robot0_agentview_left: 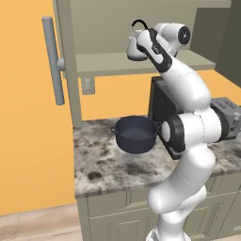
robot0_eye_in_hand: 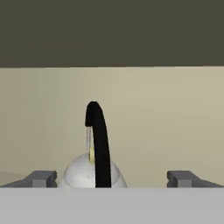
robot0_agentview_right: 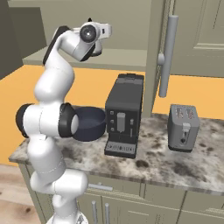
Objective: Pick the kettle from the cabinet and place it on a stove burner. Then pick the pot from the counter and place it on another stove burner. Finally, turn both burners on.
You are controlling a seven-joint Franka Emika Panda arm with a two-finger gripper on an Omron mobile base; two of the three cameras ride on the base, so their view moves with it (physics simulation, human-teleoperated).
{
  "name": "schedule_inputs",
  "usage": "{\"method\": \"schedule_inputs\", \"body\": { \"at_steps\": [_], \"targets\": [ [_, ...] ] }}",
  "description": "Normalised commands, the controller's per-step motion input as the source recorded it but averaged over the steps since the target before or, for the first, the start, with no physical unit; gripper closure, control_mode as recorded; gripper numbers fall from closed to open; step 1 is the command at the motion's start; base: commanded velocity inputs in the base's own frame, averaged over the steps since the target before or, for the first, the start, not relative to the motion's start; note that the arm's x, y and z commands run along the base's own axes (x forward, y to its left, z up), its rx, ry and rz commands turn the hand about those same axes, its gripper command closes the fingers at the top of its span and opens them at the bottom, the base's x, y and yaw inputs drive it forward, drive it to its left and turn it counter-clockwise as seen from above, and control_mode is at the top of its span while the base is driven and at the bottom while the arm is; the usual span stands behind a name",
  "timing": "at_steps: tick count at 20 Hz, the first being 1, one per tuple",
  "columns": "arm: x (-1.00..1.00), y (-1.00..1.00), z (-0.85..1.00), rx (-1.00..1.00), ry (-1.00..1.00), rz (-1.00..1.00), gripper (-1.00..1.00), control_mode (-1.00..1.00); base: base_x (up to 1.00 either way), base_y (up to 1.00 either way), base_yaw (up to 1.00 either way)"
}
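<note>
Kettle (robot0_eye_in_hand: 89,171) on the cabinet (robot0_agentview_left: 70,70) shelf, handle arching between my finger tips | gripper (robot0_eye_in_hand: 113,178) spread wide, gripping nothing | pot (robot0_agentview_left: 135,134) on the counter (robot0_agentview_left: 99,164) beside the coffee machine (robot0_agentview_right: 124,114) | toaster (robot0_agentview_right: 183,127) farther right

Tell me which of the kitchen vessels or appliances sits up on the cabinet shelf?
The kettle, silver-grey with an arched black handle; the pot, coffee machine and toaster all stand on the counter below.
</note>
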Motion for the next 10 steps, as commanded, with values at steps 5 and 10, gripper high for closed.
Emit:
{"method": "schedule_inputs", "body": {
  "at_steps": [5, 10],
  "targets": [
    [0.18, 0.03, 0.0, 0.0, 0.0, 0.0, -1.0, -1.0, 0.0, 0.0, 0.0],
    [0.13, 0.11, 0.0, 0.0, 0.0, 0.0, -1.0, -1.0, 0.0, 0.0, 0.0]
  ]
}}
